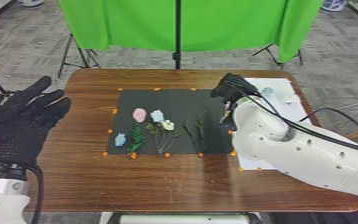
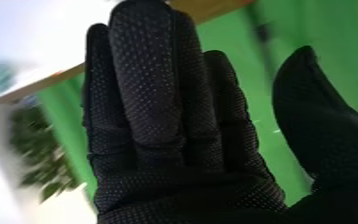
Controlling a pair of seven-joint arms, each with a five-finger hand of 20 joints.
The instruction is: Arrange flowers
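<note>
closest to the camera in the right wrist view is your right hand, open, fingers straight and thumb spread; in the head view it's at the dark mat's upper right. your left hand is open at the frame's left. you have a pink flower, white flower, cream flower and blue flower on the mat, left of centre.

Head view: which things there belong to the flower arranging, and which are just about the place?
For the job:
pink flower
cream flower
leafy green stem
dark mat under them

Just about:
green curtain
black upright pole
</note>
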